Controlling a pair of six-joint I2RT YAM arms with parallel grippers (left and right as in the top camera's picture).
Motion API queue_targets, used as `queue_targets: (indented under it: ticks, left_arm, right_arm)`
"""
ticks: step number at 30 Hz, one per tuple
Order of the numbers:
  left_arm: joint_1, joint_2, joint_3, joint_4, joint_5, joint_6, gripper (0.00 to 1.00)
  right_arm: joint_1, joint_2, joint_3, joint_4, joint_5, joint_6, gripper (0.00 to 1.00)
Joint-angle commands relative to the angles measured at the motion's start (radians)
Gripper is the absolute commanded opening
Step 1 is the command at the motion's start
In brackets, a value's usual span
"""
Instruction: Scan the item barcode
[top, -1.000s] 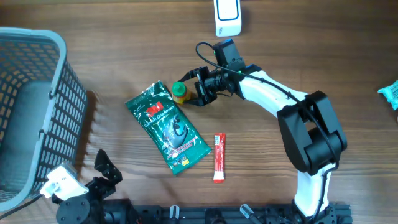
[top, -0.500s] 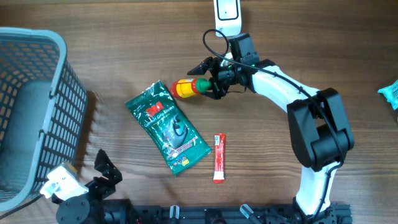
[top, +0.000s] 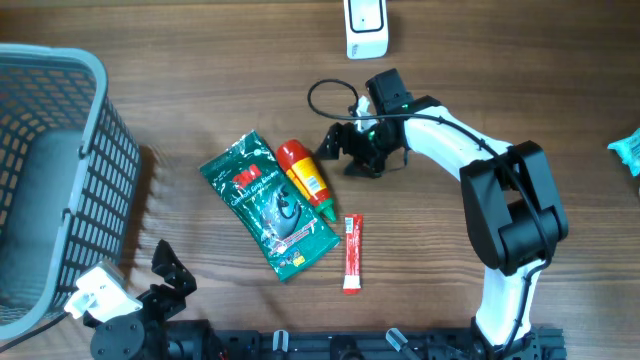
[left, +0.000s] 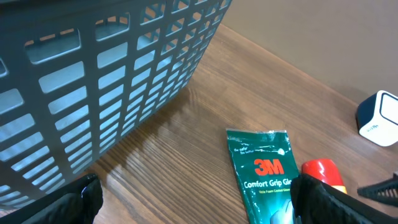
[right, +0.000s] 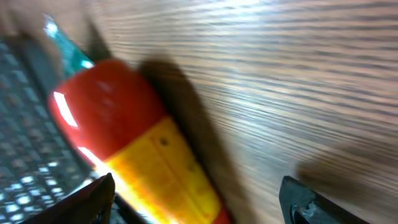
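- Right claw (top: 343, 155) spread, empty, just beside bottle (top: 305, 178); left claw (top: 172, 270) spread, front-left corner.
- Bottle lies mid-surface, against green pouch (top: 268, 205).
- Grip mid-body, keep label facing scanner (top: 365, 28) at back edge.

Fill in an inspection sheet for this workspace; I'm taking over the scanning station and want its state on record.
Surface: wooden table, nothing spilled seen.
Job's things: red and yellow bottle lies flat along the edge of the green 3M pouch; white scanner at the far edge.
Clutter: red sachet near the pouch; teal packet at the right edge.
Grippers: right gripper open, apart from the bottle; left gripper open, empty.
Cables: black cable loops beside the right wrist.
Surroundings: grey basket at the left.
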Motion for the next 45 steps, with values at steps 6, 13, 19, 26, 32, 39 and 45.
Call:
queue_targets:
  ticks: [6,13,19,26,32,39,45]
  left_arm:
    - [-0.006,-0.007,-0.001,0.005,0.005,-0.009,1.0]
    - [-0.006,-0.007,-0.001,0.005,0.005,-0.009,1.0]
    - [-0.006,-0.007,-0.001,0.005,0.005,-0.009,1.0]
    - [-0.006,-0.007,-0.001,0.005,0.005,-0.009,1.0]
    - [-0.006,-0.007,-0.001,0.005,0.005,-0.009,1.0]
    - [-0.006,-0.007,-0.001,0.005,0.005,-0.009,1.0]
    - [-0.006,-0.007,-0.001,0.005,0.005,-0.009,1.0]
  right_arm:
    - [0.005,-0.04,0.022,-0.008,0.049,-0.153,0.94]
    - [0.008,-0.053,0.037,0.12,-0.153,-0.185,1.0]
    - [0.058,-0.036,0.037,0.211,-0.142,-0.239,1.0]
    - [0.082,0.098,0.037,0.259,-0.189,-0.238,0.99]
    - [0.141,0.118,0.037,0.248,-0.211,-0.24,0.98]
    - [0.236,0.117,0.047,0.223,-0.164,-0.258,0.93]
    - [0.267,0.115,0.066,0.139,-0.137,-0.311,0.79]
